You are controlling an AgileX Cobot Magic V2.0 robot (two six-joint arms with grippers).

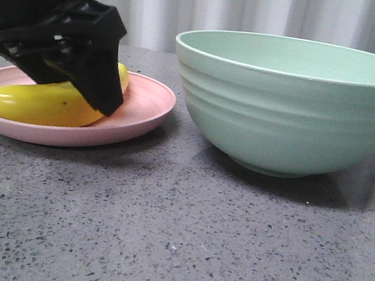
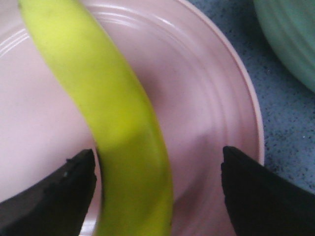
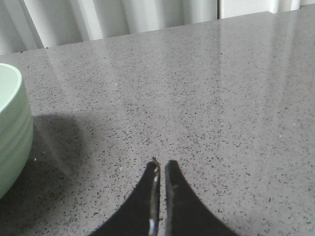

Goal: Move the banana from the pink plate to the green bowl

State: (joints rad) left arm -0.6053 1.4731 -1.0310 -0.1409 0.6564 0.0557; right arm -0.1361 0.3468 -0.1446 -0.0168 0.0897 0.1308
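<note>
The yellow banana (image 1: 38, 102) lies on the pink plate (image 1: 147, 106) at the left of the table. My left gripper (image 1: 86, 86) is down over the plate, open, with the banana (image 2: 113, 123) between its fingers: one finger (image 2: 59, 196) touches the banana's side, the other (image 2: 261, 191) stands well apart from it over the plate (image 2: 206, 98). The green bowl (image 1: 298, 108) stands to the right of the plate, empty as far as its inside shows. Its edge shows in the left wrist view (image 2: 290, 39) and the right wrist view (image 3: 12, 128). My right gripper (image 3: 161, 167) is shut and empty above bare table.
The grey speckled table (image 1: 173, 237) runs in front of the plate and bowl. A pale curtain (image 1: 229, 5) hangs behind the table. The right arm does not show in the front view.
</note>
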